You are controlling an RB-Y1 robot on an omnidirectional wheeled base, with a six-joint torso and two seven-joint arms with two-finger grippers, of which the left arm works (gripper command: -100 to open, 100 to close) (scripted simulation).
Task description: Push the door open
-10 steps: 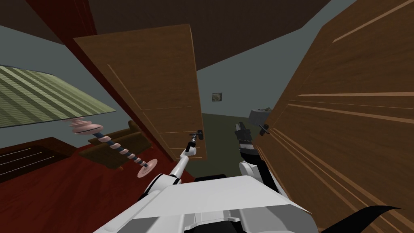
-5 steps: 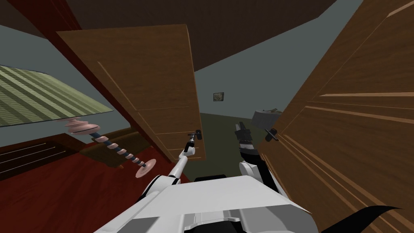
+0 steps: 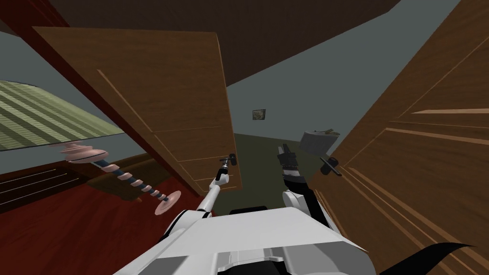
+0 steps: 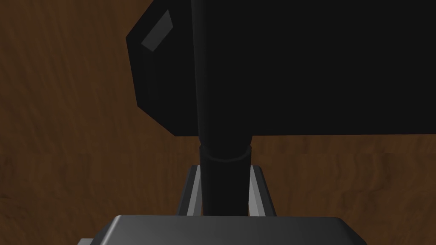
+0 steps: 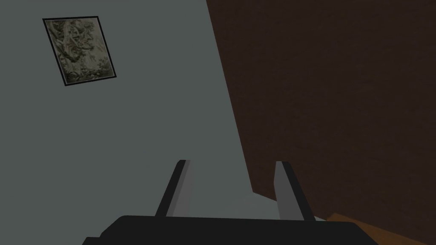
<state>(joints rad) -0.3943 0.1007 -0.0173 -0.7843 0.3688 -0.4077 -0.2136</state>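
The left gripper has its jaws clamped on the door handle, for purchase to push; the right gripper hangs clear, jaws wide.

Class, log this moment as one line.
left gripper: jaws shut on black door handle | brown wooden door: partly open | right gripper: jaws open

No legible text, label, brand, number or sign is being displayed on any surface.
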